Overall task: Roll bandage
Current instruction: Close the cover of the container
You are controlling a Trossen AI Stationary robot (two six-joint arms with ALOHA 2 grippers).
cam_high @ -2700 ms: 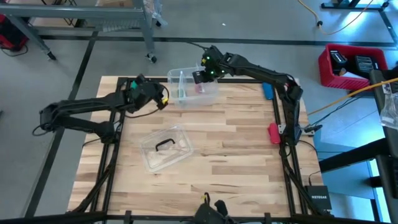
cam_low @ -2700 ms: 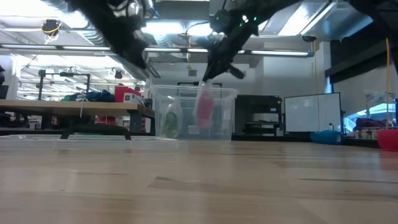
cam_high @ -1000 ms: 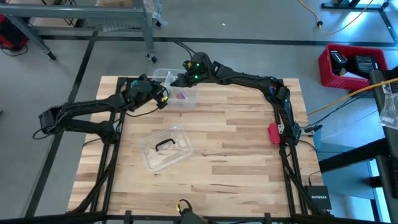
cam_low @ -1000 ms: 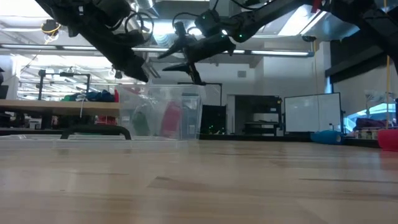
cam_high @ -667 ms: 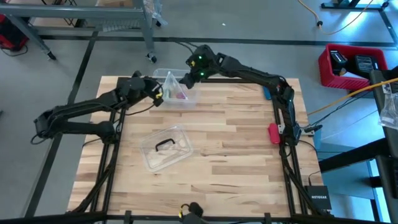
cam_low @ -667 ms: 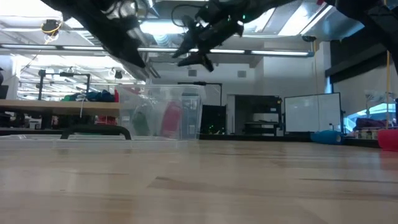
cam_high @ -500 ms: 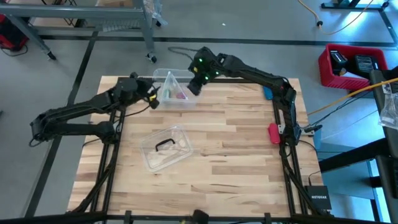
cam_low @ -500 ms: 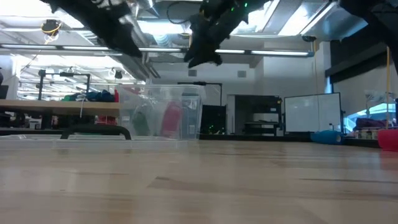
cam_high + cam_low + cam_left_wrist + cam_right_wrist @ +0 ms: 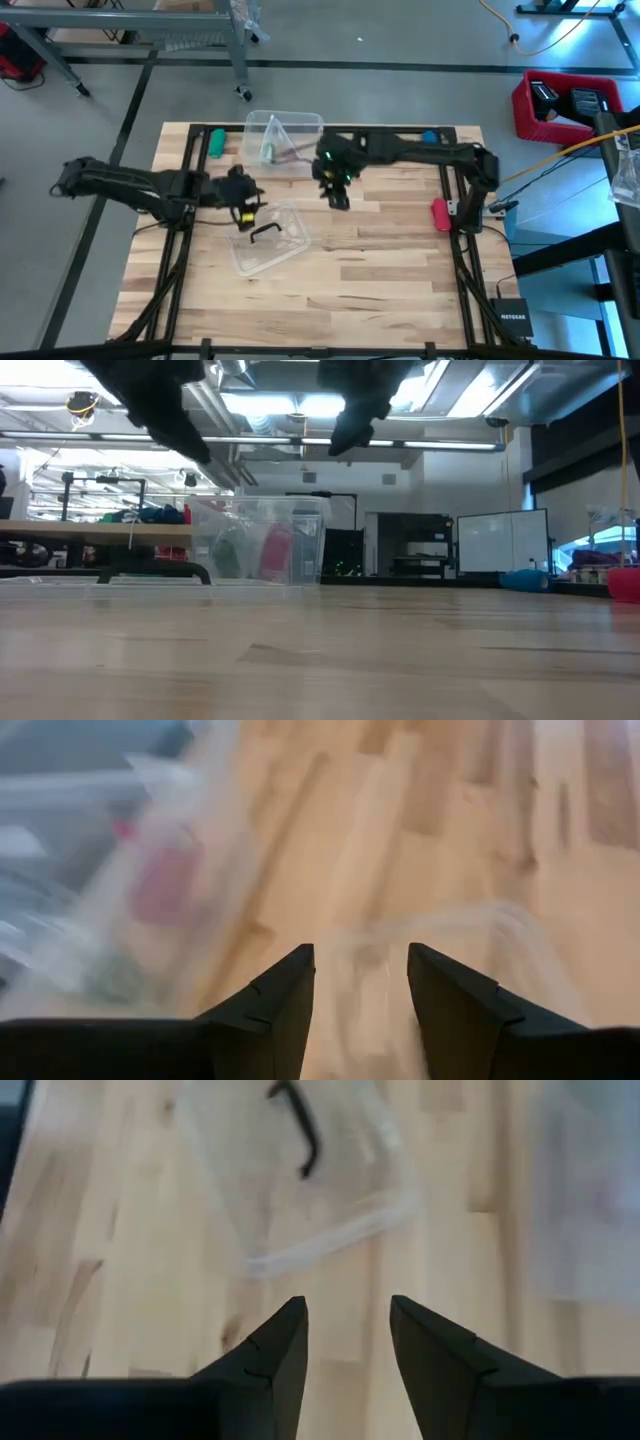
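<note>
Pink bandage lies in the clear bin, apart from both grippers' spread, empty fingers.

We see a pale, matt wooden plank table, a glossy clear plastic bin and a matching clear lid.
</note>
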